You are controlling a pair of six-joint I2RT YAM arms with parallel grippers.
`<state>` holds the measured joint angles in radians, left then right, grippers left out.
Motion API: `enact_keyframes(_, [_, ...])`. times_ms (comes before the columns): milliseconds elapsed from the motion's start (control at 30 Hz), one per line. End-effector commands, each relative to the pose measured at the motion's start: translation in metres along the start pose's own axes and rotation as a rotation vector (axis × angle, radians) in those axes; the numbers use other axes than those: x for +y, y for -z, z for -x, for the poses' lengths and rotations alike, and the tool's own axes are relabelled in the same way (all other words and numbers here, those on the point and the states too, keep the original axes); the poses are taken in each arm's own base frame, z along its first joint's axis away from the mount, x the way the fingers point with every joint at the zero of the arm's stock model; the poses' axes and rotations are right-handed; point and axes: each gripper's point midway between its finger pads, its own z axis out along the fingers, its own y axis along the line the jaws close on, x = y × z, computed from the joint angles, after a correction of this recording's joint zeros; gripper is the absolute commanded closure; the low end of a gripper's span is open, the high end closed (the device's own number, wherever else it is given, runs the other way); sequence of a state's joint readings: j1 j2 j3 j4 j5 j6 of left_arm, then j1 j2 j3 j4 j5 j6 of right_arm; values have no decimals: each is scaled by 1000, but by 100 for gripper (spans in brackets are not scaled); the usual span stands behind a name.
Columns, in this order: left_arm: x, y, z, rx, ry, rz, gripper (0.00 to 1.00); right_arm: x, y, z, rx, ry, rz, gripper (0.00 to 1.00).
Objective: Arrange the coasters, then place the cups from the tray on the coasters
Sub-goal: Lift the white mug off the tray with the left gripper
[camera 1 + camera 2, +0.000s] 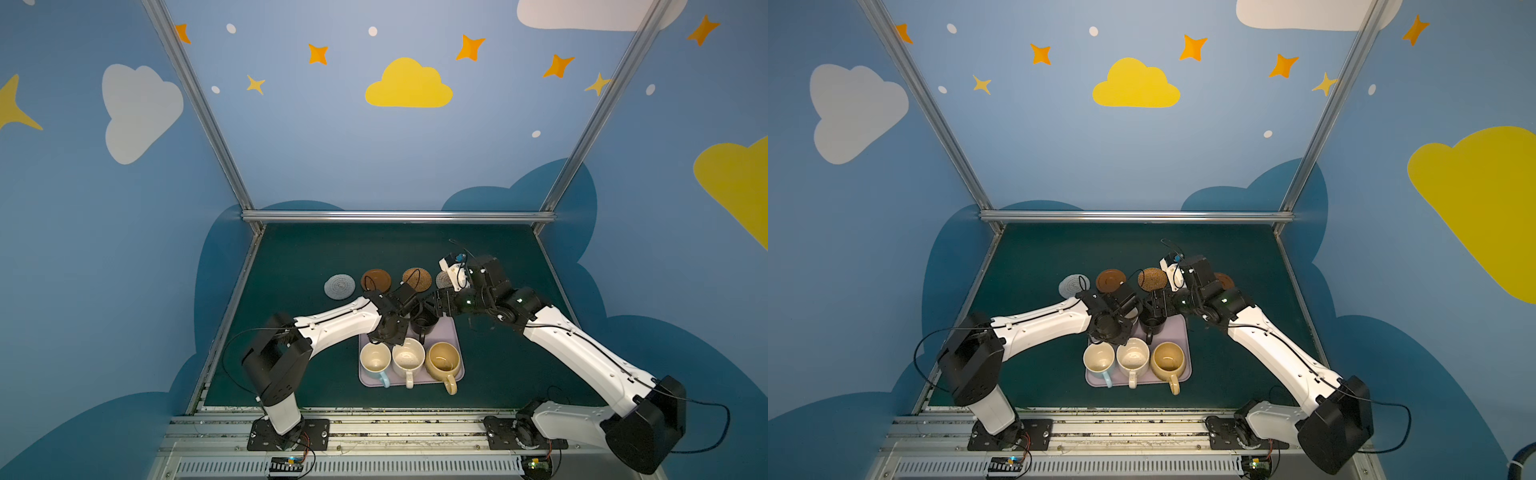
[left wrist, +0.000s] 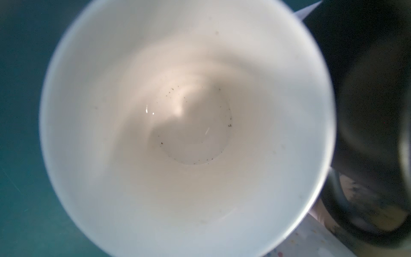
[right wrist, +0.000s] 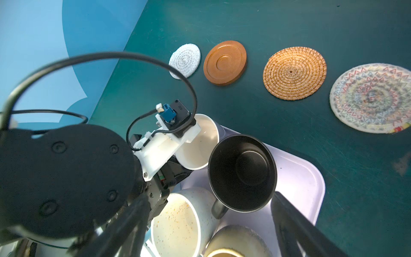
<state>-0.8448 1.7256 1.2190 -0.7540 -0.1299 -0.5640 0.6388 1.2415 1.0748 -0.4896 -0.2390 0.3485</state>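
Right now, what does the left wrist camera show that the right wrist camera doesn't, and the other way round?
Only the left wrist view: dark specks in the bottom of the lilac mug. Only the right wrist view: a row of four, grey coaster to cream coaster, and the speckled mug. Both: the lilac mug, the black mug beside it and the tray.

Dark green tabletop (image 1: 332,249), blue walls (image 1: 332,158), yellow cloud (image 1: 408,85), orange stars (image 1: 318,54), aluminium frame bar (image 1: 395,216)
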Motion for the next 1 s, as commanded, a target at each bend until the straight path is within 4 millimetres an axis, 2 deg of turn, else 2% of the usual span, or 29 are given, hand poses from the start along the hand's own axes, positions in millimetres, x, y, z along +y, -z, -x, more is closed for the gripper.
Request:
enact_keyframes(0, [-5,20,17,-88,-2,-26,93,1,3,3,-30,-2,1,14])
enact_keyframes(233, [-7,27,19,-110,3,-44,97,2,4,4,-38,1,6,15])
enact_keyframes(600, [-1,45,25,-152,20,-47,97,3,5,5,-43,0,10,14])
enact_keyframes(800, [7,54,31,-170,43,-46,97,9,7,8,-58,8,37,14])
enact_keyframes(967, [18,68,38,-195,65,-41,97,16,7,12,-60,18,70,9])
